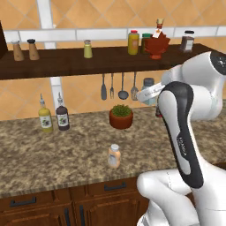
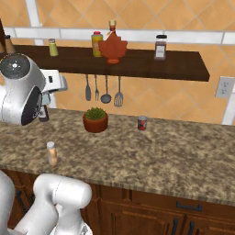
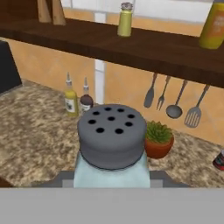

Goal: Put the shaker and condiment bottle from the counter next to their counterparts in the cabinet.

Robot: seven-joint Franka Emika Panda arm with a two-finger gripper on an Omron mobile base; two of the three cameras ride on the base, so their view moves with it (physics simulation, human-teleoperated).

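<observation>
The shaker (image 3: 111, 144), pale blue with a grey holed cap, sits upright between the fingers of my gripper (image 3: 111, 177), which is shut on it. It is held in the air over the counter, below the cabinet (image 1: 66, 62), and shows as the shaker (image 1: 148, 84) beside the white hand. The condiment bottle (image 1: 114, 156), peach-orange with a pale cap, stands near the counter's front edge, also seen as the condiment bottle (image 2: 51, 153). Their counterparts are on the cabinet (image 3: 131, 50): a yellow-green shaker (image 1: 88, 49) to the upper left of my hand, and sauce bottles (image 1: 133, 42) with a red maple-leaf bottle (image 1: 156, 44).
A potted plant (image 1: 121, 117) stands mid-counter under hanging utensils (image 1: 119, 86). Two spouted bottles (image 1: 53, 117) stand at the back left. A small red can (image 2: 142, 123) is right of the plant. Two brown shakers (image 1: 24, 50) occupy the shelf's left end, a dark jar (image 1: 187, 42) its right.
</observation>
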